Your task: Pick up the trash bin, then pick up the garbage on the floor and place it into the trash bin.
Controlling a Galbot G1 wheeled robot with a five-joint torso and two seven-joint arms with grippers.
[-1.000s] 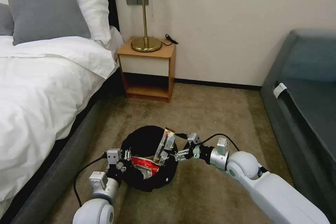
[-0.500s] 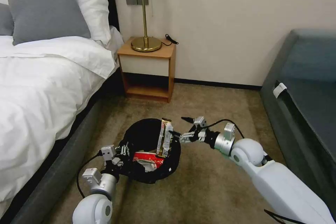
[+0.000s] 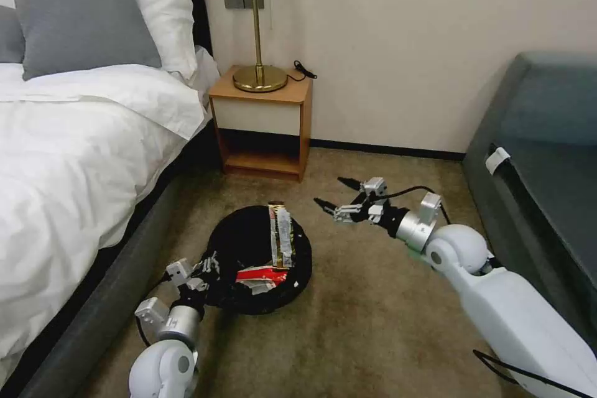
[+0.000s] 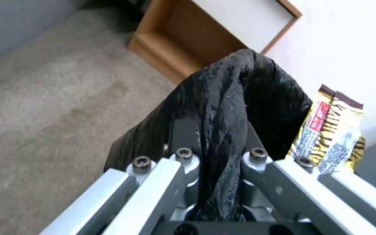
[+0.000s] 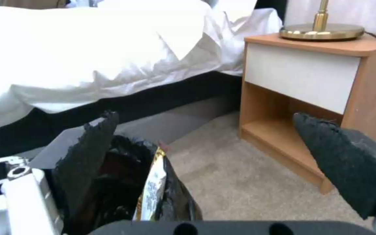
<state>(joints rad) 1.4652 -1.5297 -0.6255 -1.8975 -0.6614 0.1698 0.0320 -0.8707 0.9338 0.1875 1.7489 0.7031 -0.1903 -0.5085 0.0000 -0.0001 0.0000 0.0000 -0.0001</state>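
Observation:
The trash bin [image 3: 245,242], lined with a black bag, sits low over the carpet in the head view. My left gripper [image 3: 204,268] is shut on its near-left rim, and the left wrist view shows the bag [image 4: 231,107] pinched between the fingers. A gold-and-black snack wrapper [image 3: 280,239] stands upright inside the bin, with a red-and-white packet [image 3: 260,274] lying below it. The wrapper [image 4: 331,130] also rises beside the bag. My right gripper [image 3: 339,194] hangs open and empty to the bin's right, apart from it. Its black pads [image 5: 340,153] stand wide apart.
A bed with white covers [image 3: 68,155] runs along the left. A wooden nightstand [image 3: 264,130] with a brass lamp [image 3: 258,43] stands against the back wall. A dark grey sofa [image 3: 547,186] lines the right. Bare carpet [image 3: 373,311] lies between them.
My right gripper has drawn back from the bin, up and to the right, leaving the gold-and-black wrapper standing inside. The bin and my left arm have shifted slightly away and to the left.

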